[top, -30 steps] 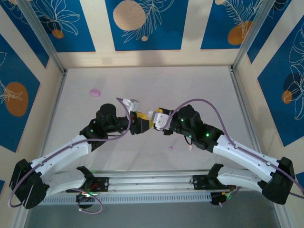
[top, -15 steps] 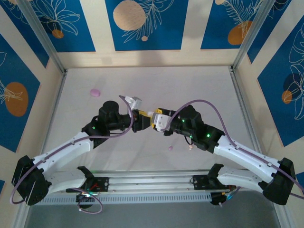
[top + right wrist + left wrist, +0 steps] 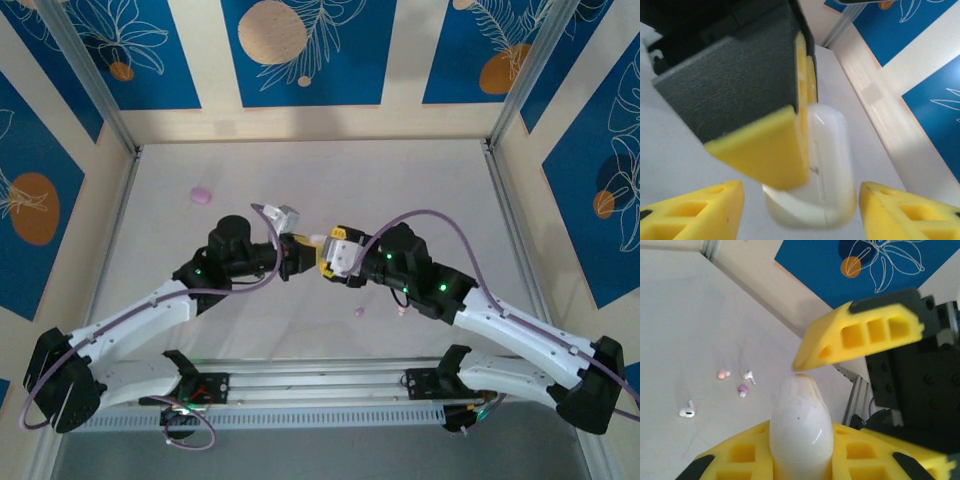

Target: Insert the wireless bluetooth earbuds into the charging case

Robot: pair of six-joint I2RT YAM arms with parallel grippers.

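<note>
- Top external view: the two arms meet over the middle of the table [image 3: 420, 185], with the left gripper [image 3: 299, 250] and the right gripper [image 3: 326, 258] nose to nose.
- The charging case [image 3: 312, 240], white and rounded, sits between them, off the table surface.
- Left wrist view: the left gripper [image 3: 800, 452] is clamped on the charging case [image 3: 801, 425]. Its yellow fingers press both sides of the lower half, and the case stands upright out of them.
- A yellow finger of the right gripper hangs just over the top of the case in that view. I cannot tell whether it touches.
- Right wrist view: the right gripper [image 3: 800, 202] stands open. Its two yellow fingertips [image 3: 695, 207] are spread well apart, either side of the charging case [image 3: 827, 165], and neither presses on it.
- The earbuds [image 3: 359, 312] lie loose on the table, none in the case. From above, a purple one and a pale one [image 3: 400, 310] lie on the near side, close to the right arm.
- The left wrist view shows four on the table, well apart from the case: a white one [image 3: 687, 412] on the left, then a pink one [image 3: 723, 373], another white one [image 3: 748, 376] and a purple one [image 3: 743, 389] close together.
- A pink pebble-shaped thing [image 3: 200, 194] rests at the far left of the table.
</note>
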